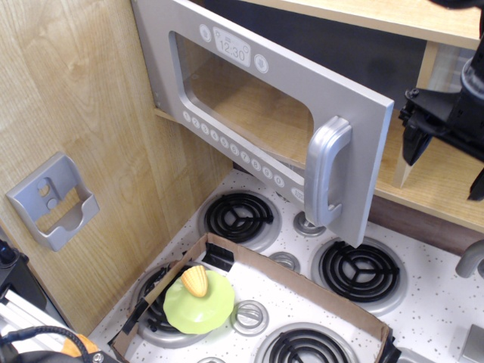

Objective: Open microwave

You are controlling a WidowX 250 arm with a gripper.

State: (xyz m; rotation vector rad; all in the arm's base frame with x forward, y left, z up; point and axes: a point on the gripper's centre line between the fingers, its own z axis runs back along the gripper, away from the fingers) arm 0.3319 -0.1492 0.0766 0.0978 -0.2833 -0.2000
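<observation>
1. Observation.image view, closest to me: a green plate (198, 302) with a yellow toy corn on it sits inside a low cardboard box (318, 291) on the toy stove top (439, 302).
2. Black coil burners (360, 270) lie past the box, with bare speckled top around them.
3. On the left wood wall hangs a small grey holder (53, 200).
4. Next, the microwave (257, 113) door hangs swung open over the stove, its silver handle (327, 178) on the free edge.
5. Farthest right, the black gripper (446, 132) is beside the door edge, not touching it. It holds nothing I can see. Its jaws are wide open.
</observation>
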